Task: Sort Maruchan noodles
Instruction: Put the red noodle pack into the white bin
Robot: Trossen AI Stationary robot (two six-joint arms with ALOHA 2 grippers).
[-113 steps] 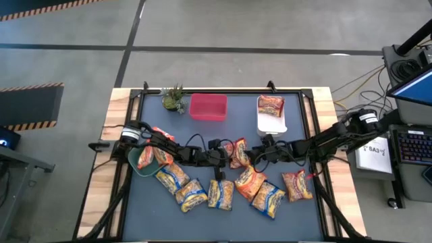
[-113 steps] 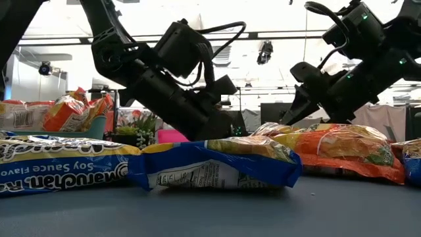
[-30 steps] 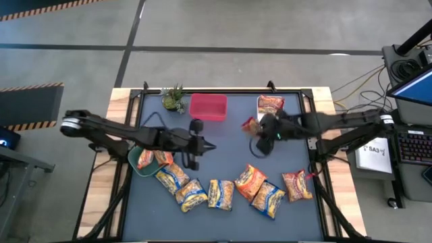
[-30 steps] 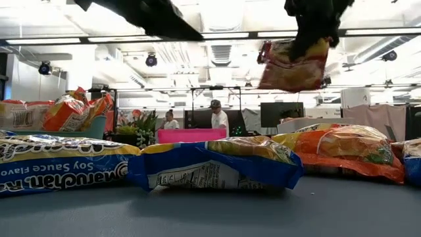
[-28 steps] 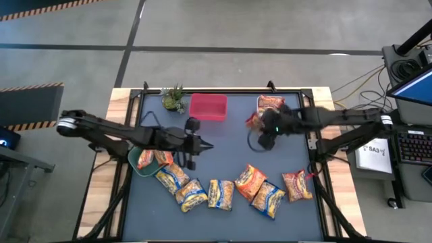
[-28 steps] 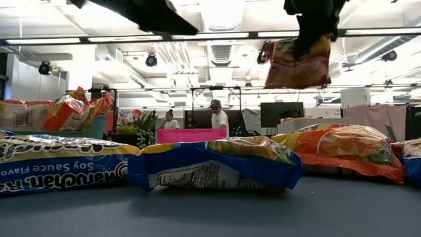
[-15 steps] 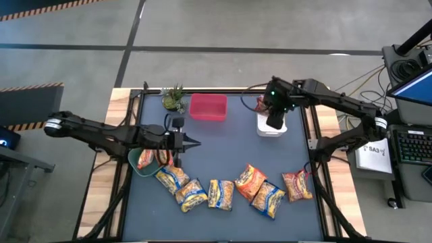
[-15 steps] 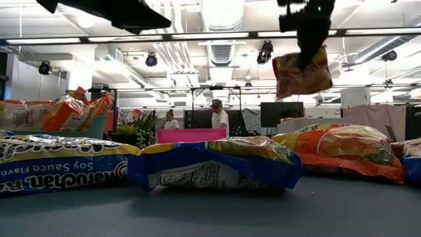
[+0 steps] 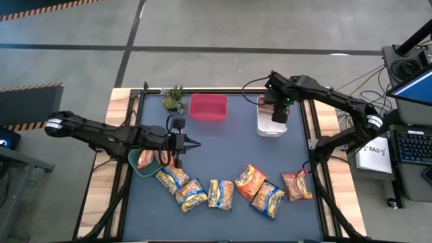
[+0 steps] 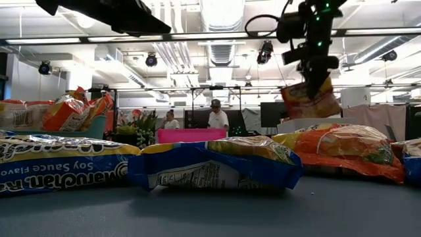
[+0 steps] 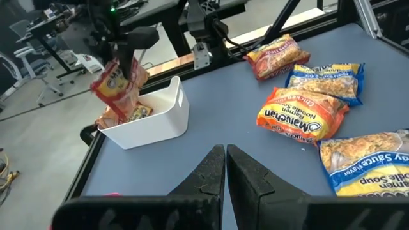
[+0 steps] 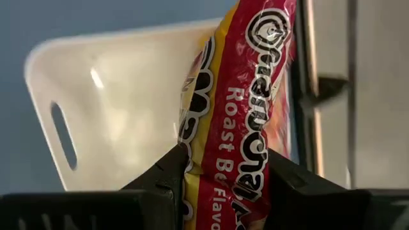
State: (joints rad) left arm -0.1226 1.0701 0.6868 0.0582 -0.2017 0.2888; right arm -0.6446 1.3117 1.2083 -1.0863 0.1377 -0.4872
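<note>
Blue mat point(image 9: 223, 148), bright office behind; right jaws point(image 12: 223, 167) clamping red packet point(image 12: 239, 108), left closed.

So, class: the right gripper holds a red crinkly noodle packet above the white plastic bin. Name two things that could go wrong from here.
1. The red crinkly noodle packet, pinched in the right gripper, hangs near the wall of the white plastic bin; released here, it might catch the rim and fall outside.
2. Another packet already lies in the bin, so the new one might land propped on it and slide out.
</note>
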